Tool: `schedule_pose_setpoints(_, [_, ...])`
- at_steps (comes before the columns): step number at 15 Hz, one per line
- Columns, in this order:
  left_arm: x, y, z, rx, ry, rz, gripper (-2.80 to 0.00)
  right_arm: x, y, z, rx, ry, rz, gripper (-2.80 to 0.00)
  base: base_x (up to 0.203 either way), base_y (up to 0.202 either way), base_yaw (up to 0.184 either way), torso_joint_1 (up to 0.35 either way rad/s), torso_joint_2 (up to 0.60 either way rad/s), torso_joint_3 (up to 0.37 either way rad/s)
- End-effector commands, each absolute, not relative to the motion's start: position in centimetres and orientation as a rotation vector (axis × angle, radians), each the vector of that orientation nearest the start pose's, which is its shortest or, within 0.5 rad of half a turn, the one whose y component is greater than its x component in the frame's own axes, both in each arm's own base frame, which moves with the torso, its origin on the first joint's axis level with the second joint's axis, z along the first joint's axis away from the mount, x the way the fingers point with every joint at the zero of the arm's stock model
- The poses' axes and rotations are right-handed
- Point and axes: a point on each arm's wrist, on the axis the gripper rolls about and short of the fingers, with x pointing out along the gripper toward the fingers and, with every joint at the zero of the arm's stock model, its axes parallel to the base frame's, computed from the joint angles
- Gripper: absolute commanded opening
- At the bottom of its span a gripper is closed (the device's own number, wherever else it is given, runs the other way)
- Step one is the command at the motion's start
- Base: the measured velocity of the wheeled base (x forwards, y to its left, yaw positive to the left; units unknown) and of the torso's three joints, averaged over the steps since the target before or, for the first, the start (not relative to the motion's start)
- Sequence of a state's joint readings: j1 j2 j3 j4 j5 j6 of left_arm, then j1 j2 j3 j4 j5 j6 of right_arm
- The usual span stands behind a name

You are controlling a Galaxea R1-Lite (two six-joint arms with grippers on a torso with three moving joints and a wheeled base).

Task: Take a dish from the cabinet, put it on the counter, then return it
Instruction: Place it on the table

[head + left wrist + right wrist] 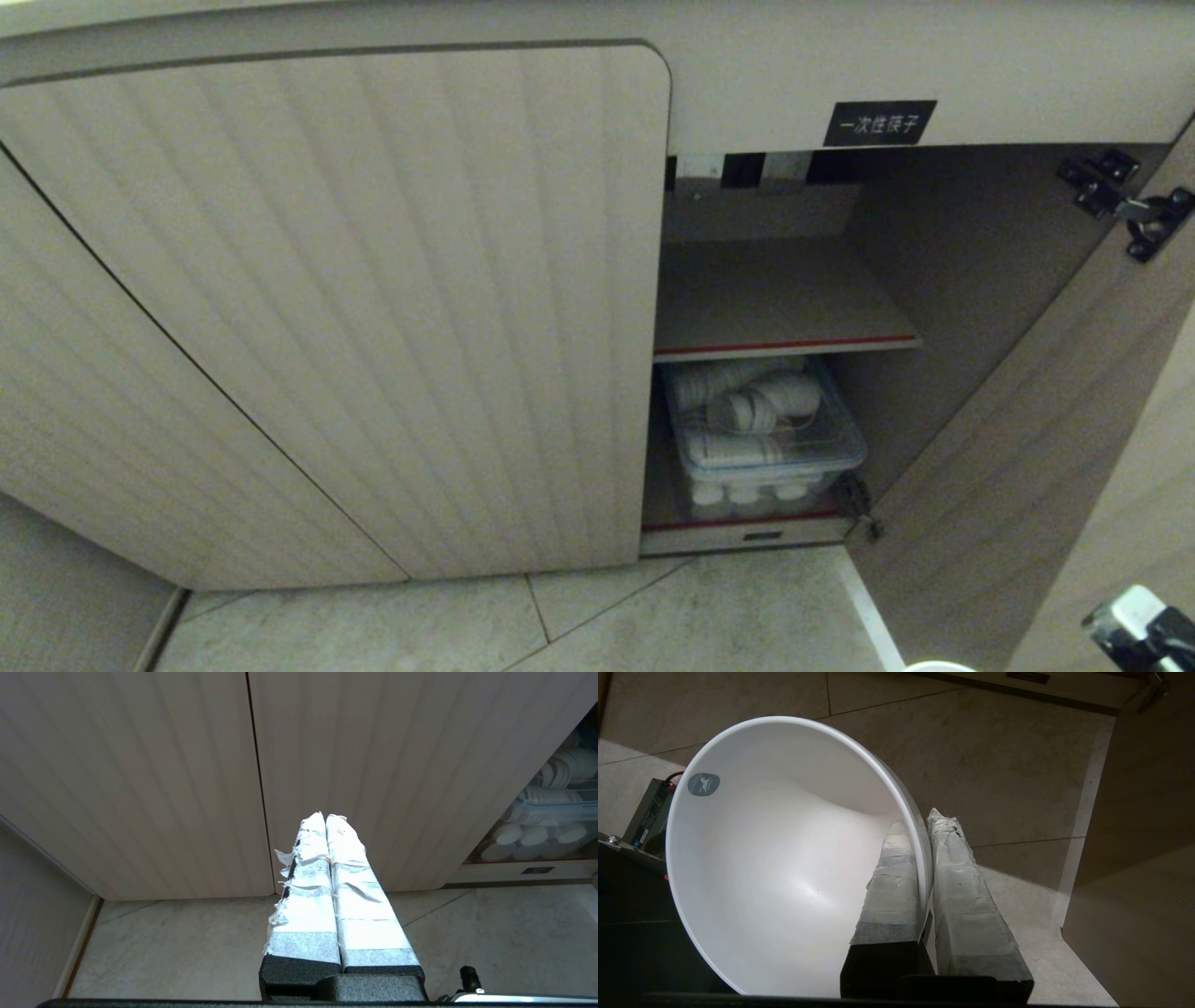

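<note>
Right gripper (924, 830), nearest at lower right, pinches the rim of the dish (784, 858) between its taped fingers (892, 882), low over the floor (560, 625). Such a thin-edge hold could let the bowl pivot or slip. Beyond stands the open door (1008, 448), close enough to clip. Farther in, the cabinet (373, 308) shows a bare shelf (775, 299) above a bin of cups (766, 429). Left gripper (325, 816), jaws together, is parked before the closed doors.
</note>
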State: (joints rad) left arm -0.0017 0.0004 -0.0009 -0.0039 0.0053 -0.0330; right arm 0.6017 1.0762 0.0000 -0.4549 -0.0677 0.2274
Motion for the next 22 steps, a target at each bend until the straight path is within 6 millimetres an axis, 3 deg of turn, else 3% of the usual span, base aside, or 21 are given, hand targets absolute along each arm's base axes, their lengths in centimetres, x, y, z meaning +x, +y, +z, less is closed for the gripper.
schedule_pose_setpoints(1, [-2.3,0.0,7.6,-0.034,-0.006,0.004,-2.8,7.6,5.0,8.6,0.005,0.652,0.446,-2.8,0.0,0.0,0.0,0.0,0.0,0.0])
schedule_pose_setpoints(22, [-2.3,0.0,7.6,-0.034,-0.005,0.005,-2.8,8.1,6.1,8.2,-0.043,0.677,0.509,-2.8,0.0,0.0,0.0,0.0,0.0,0.0])
